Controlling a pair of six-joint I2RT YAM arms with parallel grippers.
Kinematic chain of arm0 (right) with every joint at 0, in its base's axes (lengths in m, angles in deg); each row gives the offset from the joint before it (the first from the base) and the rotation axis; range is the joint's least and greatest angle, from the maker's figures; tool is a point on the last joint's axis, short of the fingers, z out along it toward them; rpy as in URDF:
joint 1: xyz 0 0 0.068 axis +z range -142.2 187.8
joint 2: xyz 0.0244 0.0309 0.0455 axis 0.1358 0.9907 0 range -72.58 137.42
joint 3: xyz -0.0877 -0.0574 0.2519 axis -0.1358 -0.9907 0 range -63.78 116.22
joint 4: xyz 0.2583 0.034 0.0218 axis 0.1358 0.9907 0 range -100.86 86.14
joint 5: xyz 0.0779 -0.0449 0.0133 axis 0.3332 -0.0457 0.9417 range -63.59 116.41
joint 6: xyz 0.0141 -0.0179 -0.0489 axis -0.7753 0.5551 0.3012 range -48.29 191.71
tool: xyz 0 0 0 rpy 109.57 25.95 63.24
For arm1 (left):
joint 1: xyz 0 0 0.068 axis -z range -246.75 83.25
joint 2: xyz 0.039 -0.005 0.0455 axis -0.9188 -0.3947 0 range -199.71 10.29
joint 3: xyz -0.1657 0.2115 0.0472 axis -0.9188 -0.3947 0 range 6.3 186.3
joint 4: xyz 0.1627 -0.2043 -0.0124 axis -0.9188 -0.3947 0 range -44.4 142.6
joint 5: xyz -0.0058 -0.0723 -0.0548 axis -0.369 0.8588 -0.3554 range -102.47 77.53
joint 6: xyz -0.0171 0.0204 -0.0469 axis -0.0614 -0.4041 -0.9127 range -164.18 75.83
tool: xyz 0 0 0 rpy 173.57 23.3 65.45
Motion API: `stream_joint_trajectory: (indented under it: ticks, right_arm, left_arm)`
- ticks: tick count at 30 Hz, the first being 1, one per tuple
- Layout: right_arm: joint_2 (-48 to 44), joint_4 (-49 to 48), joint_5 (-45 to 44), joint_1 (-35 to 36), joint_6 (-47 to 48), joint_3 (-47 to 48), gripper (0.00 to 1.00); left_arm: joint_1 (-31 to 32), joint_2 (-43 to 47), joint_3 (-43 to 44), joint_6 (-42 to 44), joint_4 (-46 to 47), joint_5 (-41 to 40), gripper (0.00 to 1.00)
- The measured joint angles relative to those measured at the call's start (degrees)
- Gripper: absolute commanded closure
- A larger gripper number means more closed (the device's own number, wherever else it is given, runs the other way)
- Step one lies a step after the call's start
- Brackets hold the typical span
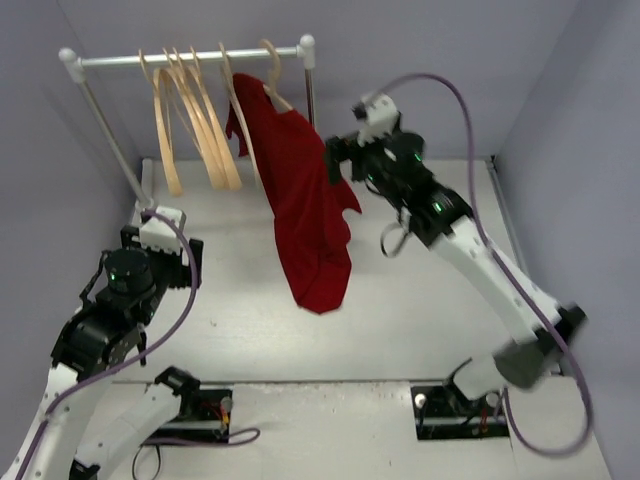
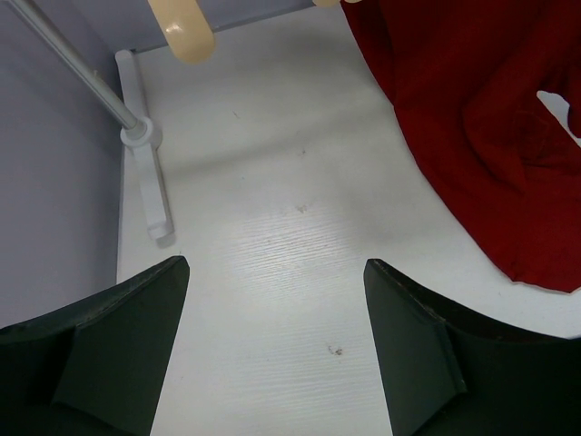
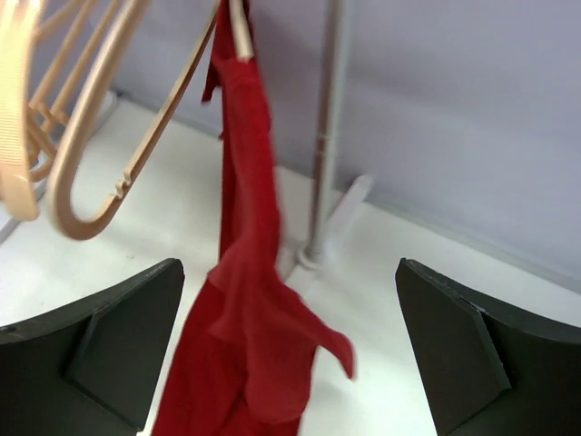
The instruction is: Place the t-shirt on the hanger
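While the dark-red t-shirt (image 1: 305,210) hangs bunched from the rightmost wooden hanger (image 1: 272,80) on the white-and-metal rail stand (image 1: 190,58), several bare hangers (image 1: 195,120) hang beside it to the left. The right arm stretches out across the counter (image 1: 420,320). Its gripper (image 3: 289,263) is just beside the shirt's right edge, fingers spread wide and holding nothing. The left arm is folded near the left wall. Its gripper (image 2: 274,262) is also released and empty, above the counter by the stand's left foot (image 2: 150,182).
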Motion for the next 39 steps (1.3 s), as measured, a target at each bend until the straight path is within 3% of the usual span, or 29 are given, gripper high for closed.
stream_joint_trajectory:
  ticks: [7, 13, 16, 25, 39]
  right_arm:
    - [-33.5, -2.9, -9.3, 0.0, 2.3, -25.5, 0.00]
    - [-51.1, -1.7, -17.3, -0.1, 0.3, -43.7, 0.00]
    - [-57.4, 1.0, -19.7, -0.1, -1.7, -48.6, 0.00]
    - [-59.5, 1.4, -25.0, -0.1, -7.1, -48.8, 0.00]
    - [-55.1, 2.0, -30.1, -0.1, -11.0, -48.8, 0.00]
  left_arm:
    - [0.0, 3.7, -0.2, 0.0, -1.1, -1.9, 0.26]
    - [0.0, 9.1, -4.1, -0.1, -1.7, -4.0, 0.26]
    - [0.0, 11.1, -7.4, -0.5, -1.9, -5.4, 0.26]
    - [0.0, 15.1, -14.6, -1.9, -2.1, -6.0, 0.26]
    - [0.0, 15.8, -14.9, -2.7, -1.2, -7.1, 0.26]
